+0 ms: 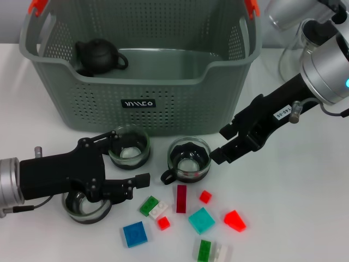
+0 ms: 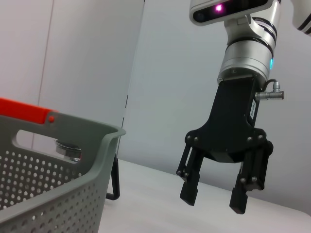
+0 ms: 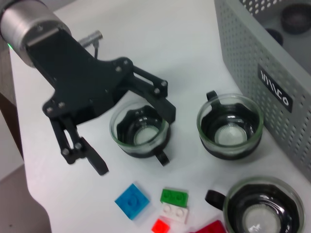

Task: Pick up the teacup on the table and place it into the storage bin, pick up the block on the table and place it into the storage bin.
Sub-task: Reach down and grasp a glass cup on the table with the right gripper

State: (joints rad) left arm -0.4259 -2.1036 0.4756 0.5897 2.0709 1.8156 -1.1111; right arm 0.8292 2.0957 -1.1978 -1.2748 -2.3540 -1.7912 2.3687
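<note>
Three glass teacups stand in front of the storage bin [image 1: 136,71]: one [image 1: 129,146] next to its wall, one [image 1: 189,159] in the middle, one [image 1: 85,204] at the left. My left gripper [image 1: 131,157] hovers open over the left pair. In the right wrist view the left teacup [image 3: 141,133] shows between the open fingers of the left gripper [image 3: 133,140]. My right gripper [image 1: 221,143] hangs open and empty just right of the middle teacup, also seen as the right gripper [image 2: 214,199] in the left wrist view. Several blocks lie near the front, among them a blue block [image 1: 134,234] and a teal block [image 1: 202,220].
A black teapot [image 1: 98,56] sits inside the bin at its back left. Orange handle clips [image 1: 37,5] top the bin's ends. More blocks: dark red bar [image 1: 181,198], red wedge [image 1: 235,220], green one [image 1: 148,206]. A glass vessel [image 1: 297,49] stands behind my right arm.
</note>
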